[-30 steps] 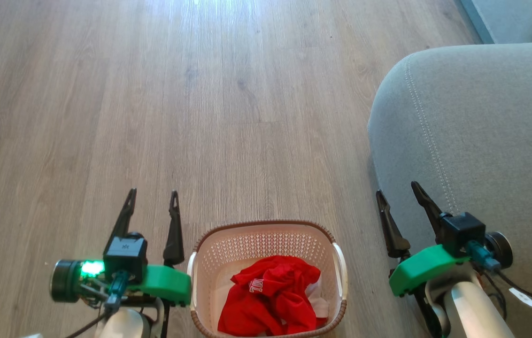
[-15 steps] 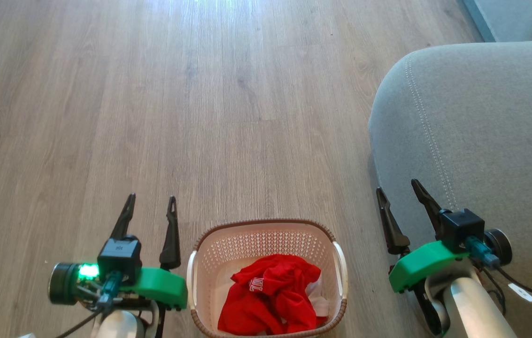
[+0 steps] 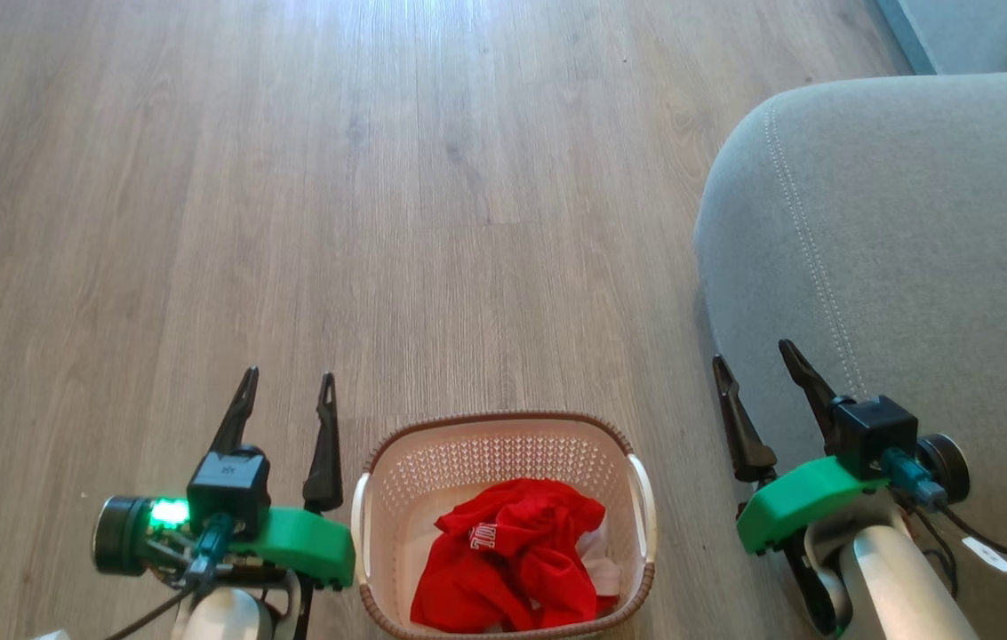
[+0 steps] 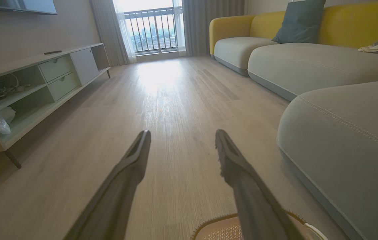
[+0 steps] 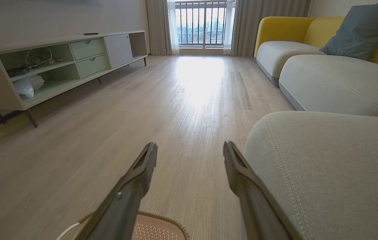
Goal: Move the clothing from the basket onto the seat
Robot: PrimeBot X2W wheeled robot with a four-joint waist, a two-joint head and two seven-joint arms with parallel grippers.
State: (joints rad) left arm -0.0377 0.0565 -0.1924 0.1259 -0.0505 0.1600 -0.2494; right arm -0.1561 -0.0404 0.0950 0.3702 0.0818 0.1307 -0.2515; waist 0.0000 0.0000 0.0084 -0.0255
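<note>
On the head camera I see the clothing point(image 3: 503, 560) bunched up red inside the basket point(image 3: 503, 425), which sits on the floor point(image 3: 379, 178) between my two arms. The frame's bottom edge cuts off the basket's near rim. The white lettering is too small for me to read, and a bit of white fabric peeks from under the red on the right. My left pincer point(image 3: 288, 373) and right pincer point(image 3: 751, 352) both stand open, holding nothing. The seat point(image 3: 912, 249) lies to the right, running out of frame
</note>
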